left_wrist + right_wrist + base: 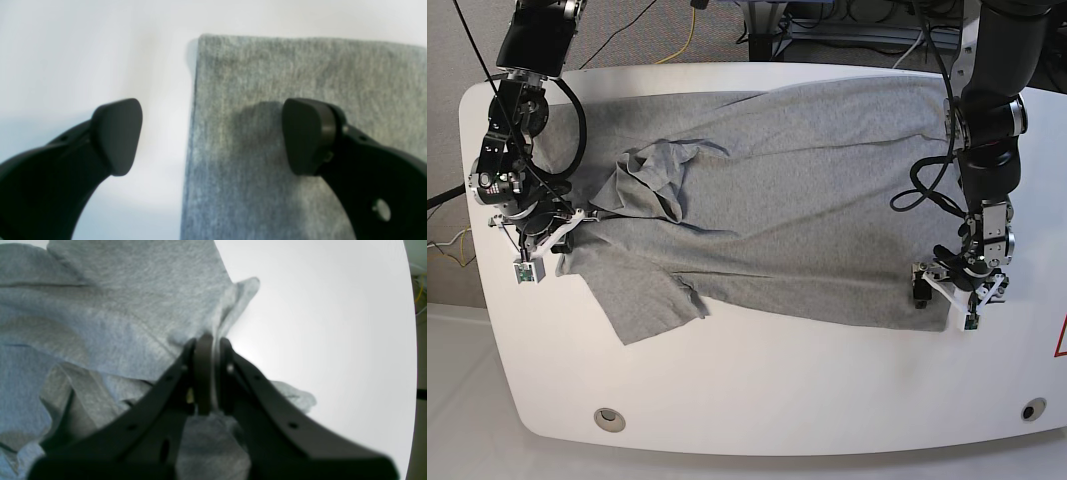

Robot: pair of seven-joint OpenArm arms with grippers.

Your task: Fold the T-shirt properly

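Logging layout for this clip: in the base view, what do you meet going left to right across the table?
Right claw pinching the T-shirt edge → folded-over sleeve bunch → flat shirt body → left claw, open at the shirt's corner.

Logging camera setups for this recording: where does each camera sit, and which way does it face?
Left wrist: on the left arm, looking down past the open left gripper at a T-shirt corner on the table.
Right wrist: on the right arm, looking along the right gripper shut on a bunched fold of shirt.
Base: high above, facing down; both arms show.
All views share the T-shirt and table.
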